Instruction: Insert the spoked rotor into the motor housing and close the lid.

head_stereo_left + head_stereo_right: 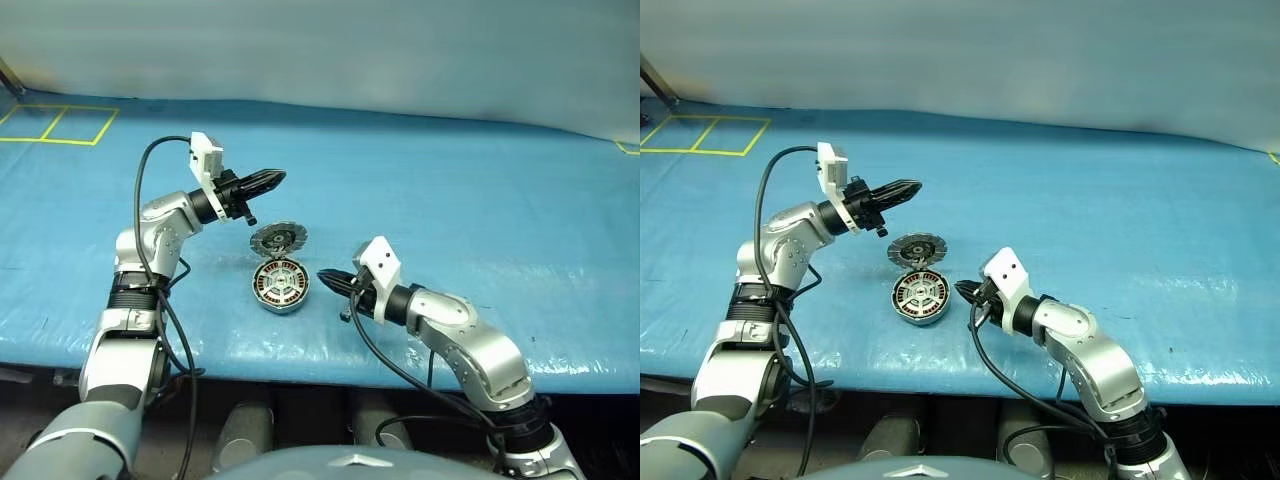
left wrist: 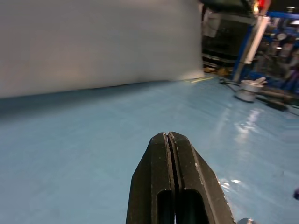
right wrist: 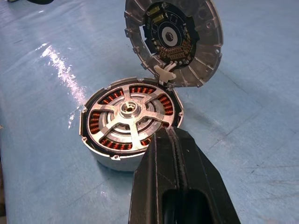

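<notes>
While the lid [image 3: 173,44] stands tilted up and open from the far edge of the motor housing [image 3: 131,122], joined there by a small pale hinge piece, the spoked rotor [image 3: 128,112] already sits down inside the cup, its silver spokes radiating from a central hub with copper-brown windings showing between them. Housing and lid rest together near the front edge of the blue-covered table [image 1: 480,200], roughly midway between the 2 arms.

What the closing move turns on, in my judgement, is that the lid's inner face leans toward the front edge, so it must be tipped forward and down over the cup about the hinge. The left claw [image 1: 272,180] is clenched on nothing, its 2 black fingers pressed flat together, and it hovers above and just beyond the lid's raised rim, pointing level across toward the robot's right; it looks the better placed to push the lid over. The right claw [image 1: 328,279], also clenched and empty, points at the housing's side wall from the right, just beside it; whether it touches is unclear.

The lid is a grey-silver disc with a segmented rim and a dark circuit-like centre. The housing is a shallow, shiny metal cup. The table cover is smooth and slightly glossy.
</notes>
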Robot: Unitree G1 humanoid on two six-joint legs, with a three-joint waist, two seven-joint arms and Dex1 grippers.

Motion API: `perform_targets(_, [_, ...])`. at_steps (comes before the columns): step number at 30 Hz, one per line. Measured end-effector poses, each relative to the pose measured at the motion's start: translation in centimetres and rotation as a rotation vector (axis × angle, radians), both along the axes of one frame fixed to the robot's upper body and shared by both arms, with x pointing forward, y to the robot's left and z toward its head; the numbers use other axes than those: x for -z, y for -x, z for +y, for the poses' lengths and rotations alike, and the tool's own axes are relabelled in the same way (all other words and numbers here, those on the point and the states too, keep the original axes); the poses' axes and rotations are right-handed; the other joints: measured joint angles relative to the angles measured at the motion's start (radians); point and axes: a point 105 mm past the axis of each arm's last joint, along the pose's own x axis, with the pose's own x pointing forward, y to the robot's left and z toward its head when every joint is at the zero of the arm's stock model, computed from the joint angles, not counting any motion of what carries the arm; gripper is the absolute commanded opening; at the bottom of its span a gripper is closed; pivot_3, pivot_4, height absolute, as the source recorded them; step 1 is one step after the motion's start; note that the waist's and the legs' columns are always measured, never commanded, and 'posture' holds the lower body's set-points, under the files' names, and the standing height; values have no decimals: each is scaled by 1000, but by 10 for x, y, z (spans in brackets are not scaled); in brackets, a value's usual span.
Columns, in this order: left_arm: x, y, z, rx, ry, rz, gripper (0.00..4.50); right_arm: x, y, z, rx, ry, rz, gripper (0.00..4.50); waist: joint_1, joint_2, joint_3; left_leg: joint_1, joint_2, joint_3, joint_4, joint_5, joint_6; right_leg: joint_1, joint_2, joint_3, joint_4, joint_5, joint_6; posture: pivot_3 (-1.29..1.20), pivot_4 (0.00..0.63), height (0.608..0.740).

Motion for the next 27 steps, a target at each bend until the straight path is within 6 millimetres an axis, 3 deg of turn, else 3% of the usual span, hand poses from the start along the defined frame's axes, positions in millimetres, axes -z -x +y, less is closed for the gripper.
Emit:
perform_targets(6, [38, 4, -9, 90, -185, 123, 49, -2, -4, -11, 79, 5, -18, 0, 1, 0, 0, 0, 0, 0, 0, 0, 0, 0, 0, 0, 0, 0, 0, 0, 150, 740])
perform_targets(21, [75, 42, -3, 220, -209, 242, 49, 8, 5, -16, 40, -23, 38, 0, 4, 0, 0, 0, 0, -1, 1, 0, 0, 1, 0, 0, 0, 0, 0, 0, 150, 740])
perform_targets(27, [89, 72, -8, 349, -315, 260, 49, 9, 3, -16, 45, -24, 41, 0, 5, 0, 0, 1, 0, -1, 1, 0, 0, 2, 0, 0, 0, -1, -1, 0, 150, 740])
